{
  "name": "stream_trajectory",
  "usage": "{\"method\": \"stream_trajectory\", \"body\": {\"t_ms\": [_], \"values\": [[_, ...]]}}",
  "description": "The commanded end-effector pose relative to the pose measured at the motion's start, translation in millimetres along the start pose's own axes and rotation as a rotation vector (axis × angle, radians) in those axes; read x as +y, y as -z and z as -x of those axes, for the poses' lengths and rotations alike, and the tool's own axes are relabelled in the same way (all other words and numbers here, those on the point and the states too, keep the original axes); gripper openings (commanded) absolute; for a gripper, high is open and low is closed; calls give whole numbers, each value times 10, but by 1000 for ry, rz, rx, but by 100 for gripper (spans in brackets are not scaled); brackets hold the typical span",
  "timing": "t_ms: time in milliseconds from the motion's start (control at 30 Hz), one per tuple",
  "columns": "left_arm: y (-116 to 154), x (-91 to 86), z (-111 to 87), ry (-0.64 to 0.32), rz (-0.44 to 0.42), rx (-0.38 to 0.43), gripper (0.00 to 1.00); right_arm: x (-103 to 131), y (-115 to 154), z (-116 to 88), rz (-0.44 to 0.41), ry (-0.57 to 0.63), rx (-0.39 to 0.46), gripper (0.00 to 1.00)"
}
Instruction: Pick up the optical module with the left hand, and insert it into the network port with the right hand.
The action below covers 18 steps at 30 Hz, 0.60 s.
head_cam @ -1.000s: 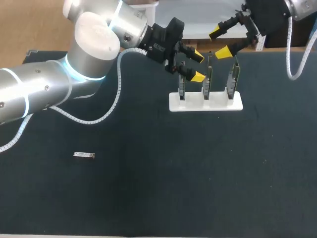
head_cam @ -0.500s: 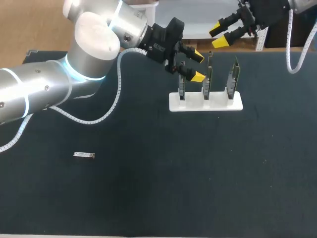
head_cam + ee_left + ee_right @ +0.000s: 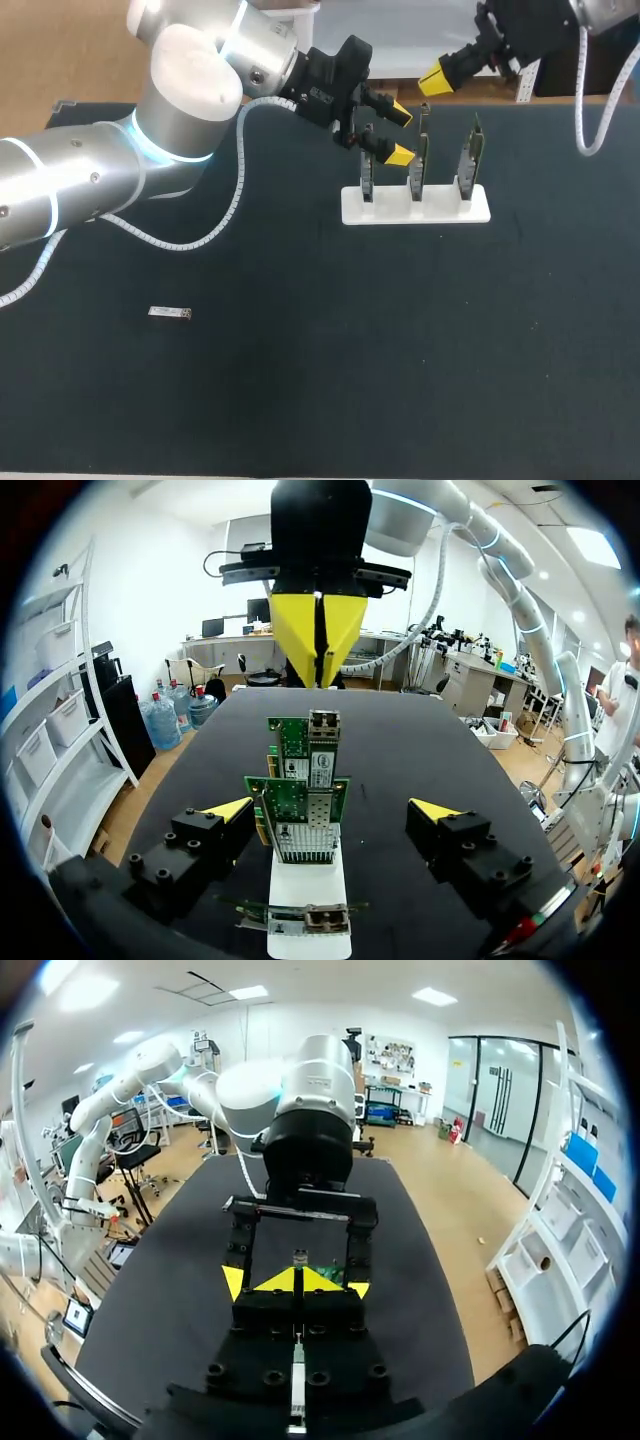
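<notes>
The optical module (image 3: 170, 313), a small silver bar, lies alone on the dark table at the left front, far from both grippers. My left gripper (image 3: 399, 133) stands open at the white rack (image 3: 415, 207) of three upright network cards. In the left wrist view its fingertips (image 3: 225, 812) flank the middle card, apart from it. My right gripper (image 3: 437, 82) hangs shut and empty above the table's far edge behind the rack. It faces the left gripper, its yellow tips (image 3: 320, 640) pressed together. From the right wrist, the right gripper (image 3: 298, 1280) shows shut, with the left arm (image 3: 310, 1120) beyond it.
The rack's middle card (image 3: 418, 165) and right card (image 3: 470, 160) stand just right of the left gripper. A white cable (image 3: 235, 190) loops from the left arm down to the table. Bare dark table (image 3: 400, 340) spreads in front of the rack.
My right gripper has gone from wide open to shut and drawn slightly up and back toward the far edge. The left arm and the module have not moved.
</notes>
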<state>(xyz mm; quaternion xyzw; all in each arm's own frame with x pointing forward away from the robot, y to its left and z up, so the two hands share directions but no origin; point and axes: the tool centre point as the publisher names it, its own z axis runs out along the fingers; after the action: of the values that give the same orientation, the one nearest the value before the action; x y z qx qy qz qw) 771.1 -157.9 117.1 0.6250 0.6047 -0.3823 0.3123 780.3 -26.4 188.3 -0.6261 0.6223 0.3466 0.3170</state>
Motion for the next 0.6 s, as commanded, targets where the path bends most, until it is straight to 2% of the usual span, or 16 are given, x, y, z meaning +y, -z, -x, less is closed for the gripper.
{"method": "stream_trajectory", "body": {"t_ms": [33,600], "values": [[-4,22,8,2,-4,4,100,-40,-25,-66,4,-14,3,0],[-4,22,8,2,-4,4,100,-82,-80,-134,13,-40,6,0]]}}
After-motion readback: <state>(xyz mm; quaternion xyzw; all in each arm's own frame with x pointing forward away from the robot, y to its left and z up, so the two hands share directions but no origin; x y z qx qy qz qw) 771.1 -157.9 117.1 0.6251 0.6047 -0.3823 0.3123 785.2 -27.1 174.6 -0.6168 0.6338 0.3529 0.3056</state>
